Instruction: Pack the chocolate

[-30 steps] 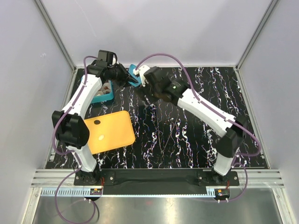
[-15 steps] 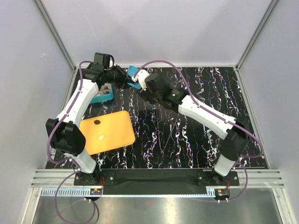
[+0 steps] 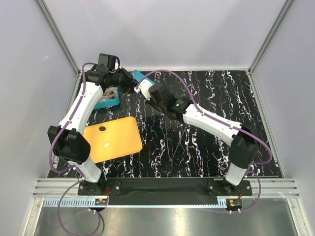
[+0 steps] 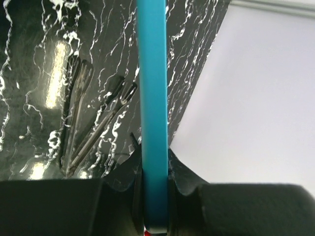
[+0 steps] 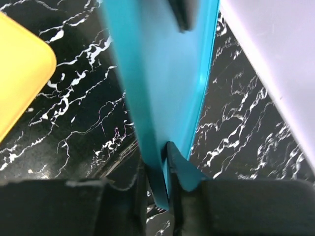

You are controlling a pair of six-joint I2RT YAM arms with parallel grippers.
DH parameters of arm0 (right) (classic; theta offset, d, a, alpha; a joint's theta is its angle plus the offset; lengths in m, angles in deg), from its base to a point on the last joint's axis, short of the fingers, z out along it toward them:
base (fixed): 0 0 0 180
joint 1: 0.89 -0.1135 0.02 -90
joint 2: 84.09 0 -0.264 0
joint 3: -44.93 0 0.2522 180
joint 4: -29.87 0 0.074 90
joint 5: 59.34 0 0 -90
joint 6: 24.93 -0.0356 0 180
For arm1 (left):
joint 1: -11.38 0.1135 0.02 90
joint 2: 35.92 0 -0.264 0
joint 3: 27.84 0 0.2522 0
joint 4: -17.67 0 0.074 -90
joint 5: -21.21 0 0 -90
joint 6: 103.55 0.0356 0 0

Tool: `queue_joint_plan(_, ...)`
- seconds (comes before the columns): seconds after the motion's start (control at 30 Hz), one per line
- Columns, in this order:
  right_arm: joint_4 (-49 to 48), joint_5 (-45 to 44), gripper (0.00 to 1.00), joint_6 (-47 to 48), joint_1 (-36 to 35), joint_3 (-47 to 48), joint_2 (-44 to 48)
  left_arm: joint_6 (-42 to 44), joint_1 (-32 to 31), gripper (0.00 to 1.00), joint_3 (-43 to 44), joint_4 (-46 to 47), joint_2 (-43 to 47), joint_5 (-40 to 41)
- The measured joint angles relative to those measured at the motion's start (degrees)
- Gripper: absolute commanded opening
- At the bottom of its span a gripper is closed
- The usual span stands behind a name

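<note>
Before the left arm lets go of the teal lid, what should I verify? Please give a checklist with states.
1. The left gripper shut on the teal lid: ok.
2. The right gripper closed on its opposite edge: ok.
3. Lid lifted off the table: ok.
4. The teal box uncovered: ok.
5. Everything packed: ok; no chocolate pieces lie on the orange tray.
6. Free compartments in the box: cannot tell.

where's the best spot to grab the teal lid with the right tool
The teal lid hangs on edge in the left tool, so pinch its thin rim across the thickness, coming from the side opposite that tool. The right tool grips there.
</note>
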Motion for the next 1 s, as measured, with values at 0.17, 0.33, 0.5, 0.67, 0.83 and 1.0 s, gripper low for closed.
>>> queue_joint_plan(0.17,-1.2,-0.3,0.00,3.0,-1.6,-0.1,-0.3,1.9,0.4,0.45,3.6,-3.3,-0.5,0.4)
queue_joint_plan(0.33,-1.7,-0.6,0.00,-1.2,0.3,0.6,-1.1,2.9,3.1,0.70,8.3,-4.4,-0.7,0.5)
queue_joint_plan(0.5,-2.7,1.2,0.00,-6.3,2.5,2.6,-3.6,4.4,7.0,0.75,11.9,-3.3,-1.7,2.6)
queue_joint_plan(0.67,-6.1,5.8,0.00,-13.7,6.3,4.2,-7.5,9.1,10.0,0.75,10.4,0.1,-1.6,10.5)
queue_joint_plan(0.83,-8.5,16.9,0.00,-24.3,12.5,5.2,-10.1,14.1,14.8,0.74,-4.7,7.8,3.9,16.9)
queue_joint_plan(1.0,-9.5,25.8,0.00,-34.2,15.5,8.4,-10.2,21.5,22.1,0.71,-6.4,7.5,3.1,25.3)
